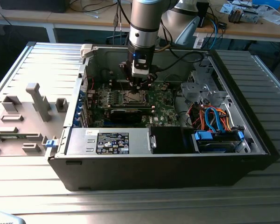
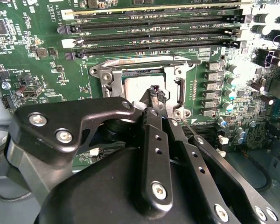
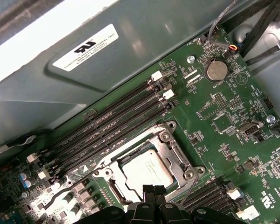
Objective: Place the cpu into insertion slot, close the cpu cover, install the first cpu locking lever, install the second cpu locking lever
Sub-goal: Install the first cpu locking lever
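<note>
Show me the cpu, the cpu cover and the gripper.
the cpu (image 3: 147, 171), first wrist view, its metal top
the cpu cover (image 3: 133, 151), first wrist view, a frame bar
the gripper (image 3: 154, 190), first wrist view, between fingertips

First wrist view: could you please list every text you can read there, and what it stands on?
On the white label on the case wall: a logo and fine print, too small to read.
On the board: white lettering, too small to read.
On the cpu: faint marks, blurred.
Nothing can be quoted.
</note>
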`<action>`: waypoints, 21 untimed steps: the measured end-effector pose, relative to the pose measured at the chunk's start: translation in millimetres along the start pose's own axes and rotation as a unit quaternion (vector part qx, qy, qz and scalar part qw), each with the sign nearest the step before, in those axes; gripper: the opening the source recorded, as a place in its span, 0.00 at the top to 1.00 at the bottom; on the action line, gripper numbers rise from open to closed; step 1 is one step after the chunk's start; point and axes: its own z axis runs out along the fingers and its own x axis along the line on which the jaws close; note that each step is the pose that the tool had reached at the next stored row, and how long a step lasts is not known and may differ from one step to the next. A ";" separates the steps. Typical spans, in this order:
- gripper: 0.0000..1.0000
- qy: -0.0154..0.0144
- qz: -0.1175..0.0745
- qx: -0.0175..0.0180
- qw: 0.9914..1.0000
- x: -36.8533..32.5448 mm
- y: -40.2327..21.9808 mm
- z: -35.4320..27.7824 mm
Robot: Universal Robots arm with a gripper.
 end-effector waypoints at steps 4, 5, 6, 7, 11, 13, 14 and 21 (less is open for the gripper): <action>0.89 0.000 -0.002 0.000 1.000 0.0 0.0 0.0; 0.89 0.000 -0.002 0.000 1.000 0.0 0.0 0.0; 0.89 0.000 -0.003 0.000 1.000 0.0 0.0 0.0; 0.89 0.000 -0.003 0.000 1.000 0.0 0.0 0.0; 0.89 0.000 -0.005 0.000 1.000 0.0 0.0 0.0; 0.89 0.000 -0.006 0.000 1.000 0.0 0.0 0.0; 0.89 0.000 -0.006 0.000 1.000 0.0 0.0 0.0; 0.89 -0.001 -0.009 0.000 1.000 0.0 0.0 0.0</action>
